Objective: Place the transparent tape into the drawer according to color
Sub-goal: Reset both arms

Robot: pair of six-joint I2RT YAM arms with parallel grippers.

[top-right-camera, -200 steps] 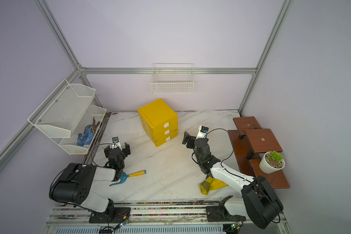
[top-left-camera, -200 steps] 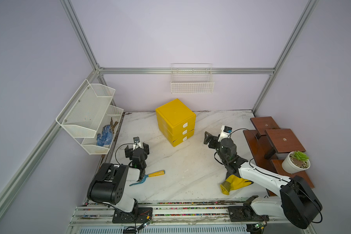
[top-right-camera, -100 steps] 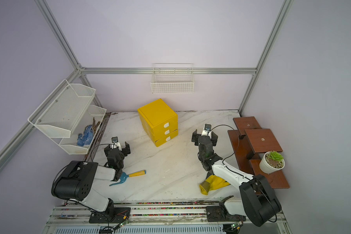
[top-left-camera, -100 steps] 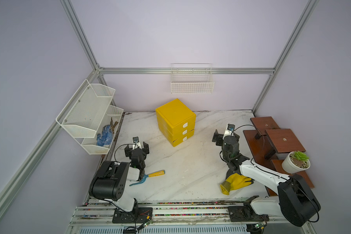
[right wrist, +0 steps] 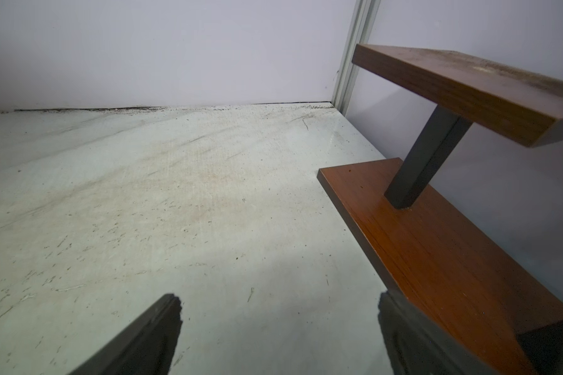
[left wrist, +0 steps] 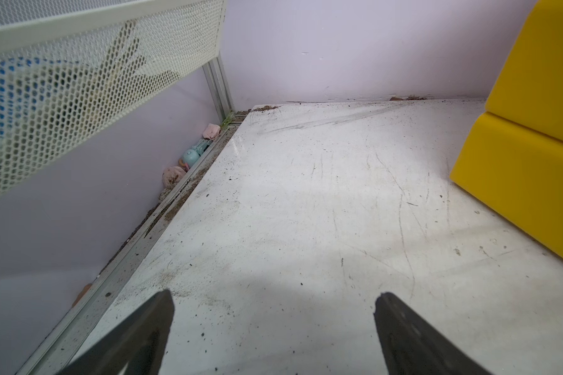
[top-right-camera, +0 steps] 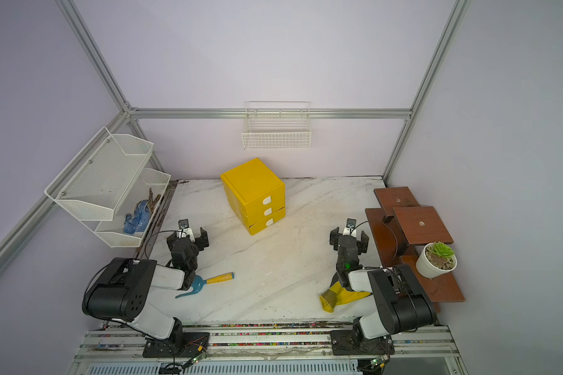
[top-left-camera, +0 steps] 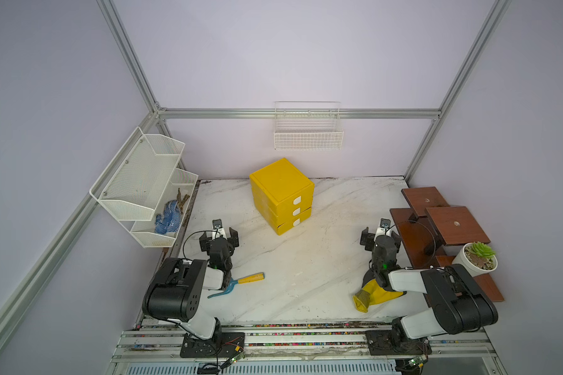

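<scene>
The left gripper (top-left-camera: 218, 238) and the right gripper (top-left-camera: 381, 236) hover low over the table (top-left-camera: 306, 259), well apart, the right one just beside the shelf (top-left-camera: 436, 224). Each has its fingers spread wide with nothing between them. The drawers (top-left-camera: 281, 194) stand at the back, all three shut (white tabs in a column), and where the tape is I cannot tell. A trowel (top-left-camera: 238, 282) lies by the left arm, and a glove (top-left-camera: 366, 297) is partly hidden by the right arm.

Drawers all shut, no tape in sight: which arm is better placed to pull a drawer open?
Probably the right. The yellow drawer unit turns its white pull tabs toward the right gripper; the left gripper faces its plain side wall. Both are open and empty.
</scene>
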